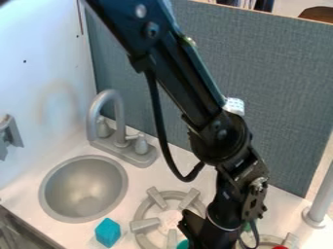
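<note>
Peeking in at the bottom edge just beside the black gripper (207, 234), a small teal piece (183, 245) looks smooth and plain, perhaps rounded, though most of it is cut off; a bright blue block (108, 232) with flat, angular faces sits on the white desk (214, 187), between the round grey sink (43, 195) and the nearer grey burner (156, 196); the black arm (185, 78) slants down from the top edge towards the lower right, bends at its thick joint, and drops steeply, its gripper low over the right side of that burner; a loose black cable bows out on its left; whether the gripper is spread or pressed together I cannot tell; the arm covers part of a second burner (290, 240), where a red thing (280, 247) is cut by the bottom edge.
</note>
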